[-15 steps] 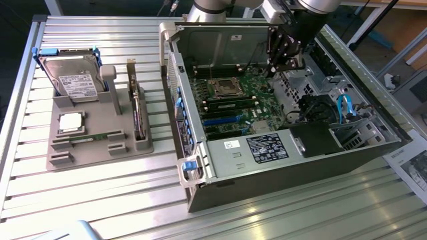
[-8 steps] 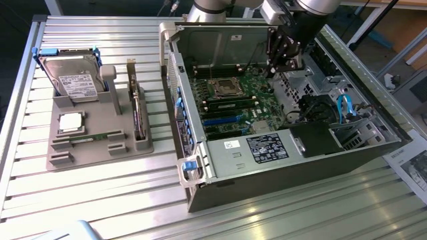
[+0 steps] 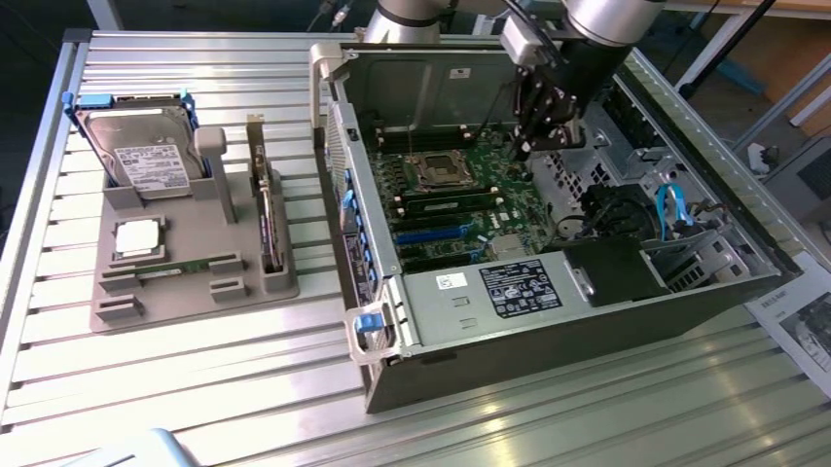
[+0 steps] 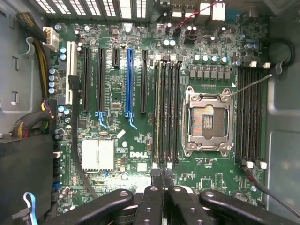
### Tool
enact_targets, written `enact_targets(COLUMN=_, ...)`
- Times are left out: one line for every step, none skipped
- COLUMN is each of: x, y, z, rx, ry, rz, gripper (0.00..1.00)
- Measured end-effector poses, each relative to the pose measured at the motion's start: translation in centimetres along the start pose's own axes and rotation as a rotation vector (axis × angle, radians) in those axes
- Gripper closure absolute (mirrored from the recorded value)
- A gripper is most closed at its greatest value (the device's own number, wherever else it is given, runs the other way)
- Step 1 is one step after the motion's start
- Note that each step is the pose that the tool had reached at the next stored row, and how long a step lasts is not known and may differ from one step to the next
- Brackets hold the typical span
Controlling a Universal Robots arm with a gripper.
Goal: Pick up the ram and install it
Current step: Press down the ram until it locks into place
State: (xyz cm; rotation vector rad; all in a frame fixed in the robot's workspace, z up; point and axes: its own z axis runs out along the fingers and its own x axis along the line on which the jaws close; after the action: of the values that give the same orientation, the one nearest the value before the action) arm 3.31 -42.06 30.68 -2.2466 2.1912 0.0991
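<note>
Slatted metal tabletop (image 3: 195, 389) underneath, open computer case (image 3: 546, 350) at 3 o'clock on it. Fingers (image 4: 152, 201) pressed together, pinching nothing, poised inside the case over the memory slots (image 4: 164, 112) beside the bare processor socket (image 4: 208, 117). Another ram apparently lying flat in the grey holder (image 3: 195, 302), well apart at 9 o'clock from the case, at 6 o'clock of the hard drive (image 3: 143, 156). Pickup judged done, ram set in a memory slot. Case walls close on all sides; free room straight above.

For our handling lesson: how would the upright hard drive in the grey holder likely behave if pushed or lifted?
The hard drive looks like a rigid metal box, so probably stiff and heavy for its size. Standing on edge in the grey holder, it might tip once lifted free.
</note>
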Motion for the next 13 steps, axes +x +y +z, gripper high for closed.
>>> enact_targets(x=0.0, y=-0.01, z=0.23, rx=0.0007, ry=0.0000, rz=0.000, gripper=0.90)
enact_targets(x=0.0, y=-0.02, z=0.46, rx=0.0012, ry=0.0000, rz=0.000, gripper=0.90)
enact_targets(x=0.0, y=-0.03, z=0.66, rx=0.0016, ry=0.0000, rz=0.000, gripper=0.90)
enact_targets(x=0.0, y=-0.04, z=0.87, rx=0.0019, ry=0.0000, rz=0.000, gripper=0.90)
enact_targets(x=0.1, y=-0.05, z=1.10, rx=0.0021, ry=0.0001, rz=0.000, gripper=0.90)
enact_targets(x=0.1, y=-0.06, z=1.31, rx=0.0022, ry=0.0000, rz=0.000, gripper=0.90)
enact_targets(x=0.1, y=-0.06, z=1.51, rx=0.0023, ry=0.0000, rz=0.000, gripper=0.90)
enact_targets(x=0.1, y=-0.07, z=1.69, rx=0.0023, ry=0.0000, rz=0.000, gripper=0.90)
enact_targets(x=0.1, y=-0.08, z=1.90, rx=0.0026, ry=0.0002, rz=0.000, gripper=0.90)
enact_targets(x=0.1, y=-0.09, z=2.07, rx=0.0030, ry=0.0001, rz=0.000, gripper=0.90)
enact_targets(x=0.1, y=-0.10, z=2.36, rx=0.0038, ry=0.0001, rz=0.000, gripper=0.90)
enact_targets(x=0.1, y=-0.11, z=2.55, rx=0.0044, ry=0.0000, rz=0.000, gripper=0.90)
enact_targets(x=0.1, y=-0.12, z=2.79, rx=0.0047, ry=0.0001, rz=0.000, gripper=0.90)
